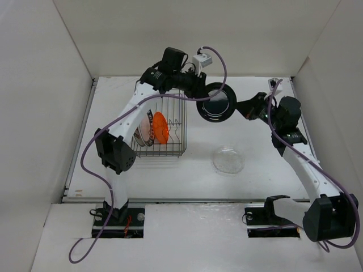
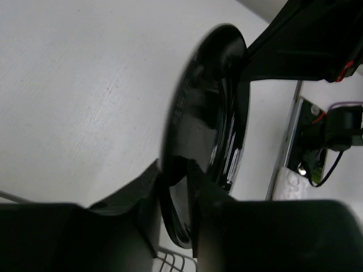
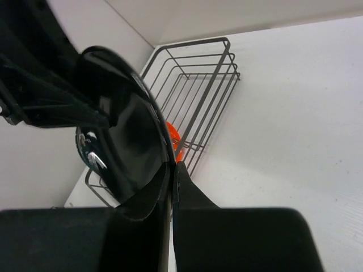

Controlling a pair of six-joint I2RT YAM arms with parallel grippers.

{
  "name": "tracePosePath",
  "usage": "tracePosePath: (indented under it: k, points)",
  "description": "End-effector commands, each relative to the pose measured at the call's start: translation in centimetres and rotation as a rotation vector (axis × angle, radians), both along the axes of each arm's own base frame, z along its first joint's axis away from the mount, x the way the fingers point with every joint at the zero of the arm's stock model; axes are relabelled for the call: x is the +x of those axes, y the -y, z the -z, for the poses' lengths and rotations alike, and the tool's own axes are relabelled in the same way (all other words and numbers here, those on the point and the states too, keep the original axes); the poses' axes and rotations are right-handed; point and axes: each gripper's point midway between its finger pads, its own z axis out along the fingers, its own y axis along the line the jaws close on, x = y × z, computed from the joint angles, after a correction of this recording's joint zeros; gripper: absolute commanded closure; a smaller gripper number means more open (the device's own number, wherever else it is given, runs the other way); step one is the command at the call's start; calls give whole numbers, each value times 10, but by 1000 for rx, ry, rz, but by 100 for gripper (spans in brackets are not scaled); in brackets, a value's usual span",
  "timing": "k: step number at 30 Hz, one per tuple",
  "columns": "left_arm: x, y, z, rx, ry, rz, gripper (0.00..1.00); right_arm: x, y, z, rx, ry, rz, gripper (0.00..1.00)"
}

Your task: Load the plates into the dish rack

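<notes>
The orange plate (image 1: pixel 160 127) and paler plates (image 1: pixel 146 130) stand in the dish rack (image 1: pixel 177 152) at centre-left, the glass plate (image 1: pixel 228 160) waits lower right, and the black plate (image 1: pixel 216 102) hangs upper-centre, the right gripper (image 1: pixel 240 107) pinched tight on one rim and the left gripper (image 1: pixel 199 94) clasping the opposite one.

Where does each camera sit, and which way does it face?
Top external: above and behind the bases, looking down on the table, dish rack and clear glass plate; left arm and right arm show.
Left wrist: on the left arm, facing the black plate; left gripper straddles its rim.
Right wrist: on the right arm, facing the dish rack; right gripper shut on the plate.
Shared: all show the black plate.
</notes>
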Motion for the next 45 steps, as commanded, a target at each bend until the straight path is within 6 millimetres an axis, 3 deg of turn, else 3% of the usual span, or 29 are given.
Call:
tracePosePath:
  k: [1, 2, 3, 4, 5, 7, 11, 12, 13, 16, 19, 24, 31, 36, 42, 45]
  points:
    - [-19, -3, -30, -61, 55, 60, 89, 1, -12, -37, 49, 125, -39, 100]
    - [-21, -4, -35, -66, 64, 60, 97, 1, -14, -40, 52, 134, -34, 100]
    - [-23, -6, -38, -70, 37, 32, 100, 1, -16, -44, 63, 135, -34, 92]
    - [-24, -8, -39, -68, 33, 16, 100, 1, -16, -44, 63, 135, -34, 75]
    - [-26, -16, -45, -64, 57, -26, 100, 2, -15, -45, 73, 128, -24, 44]
    - [-23, -30, -50, -49, 83, -136, 100, 6, -12, -39, 70, 89, 18, 0]
    - [5, -94, -54, 90, 147, -584, 100, 12, 1, -29, 10, 32, 137, 0]
    - [14, -130, -47, 189, 169, -774, 100, 13, 4, -22, -5, 12, 160, 0]
    - [17, -146, -38, 233, 151, -873, 100, 13, 1, -23, -10, 5, 172, 0]
    - [8, -190, -8, 411, 135, -1033, 100, 14, 2, -8, -48, -52, 210, 0]
    - [-2, -212, 22, 515, 108, -1112, 100, 13, -5, -2, -57, -70, 201, 0]
    - [-1, -221, 43, 591, 70, -1147, 100, 16, -9, 6, -68, -87, 209, 0]
    - [4, -211, 71, 626, -7, -1106, 100, 13, -11, 20, -82, -118, 207, 0]
    - [5, -205, 99, 665, -75, -1060, 100, 12, 4, 20, -81, -116, 248, 0]
    - [5, -199, 109, 674, -104, -1033, 100, 10, 11, 20, -87, -114, 258, 0]
    - [5, -196, 115, 683, -115, -1009, 93, 11, 18, 23, -89, -124, 276, 0]
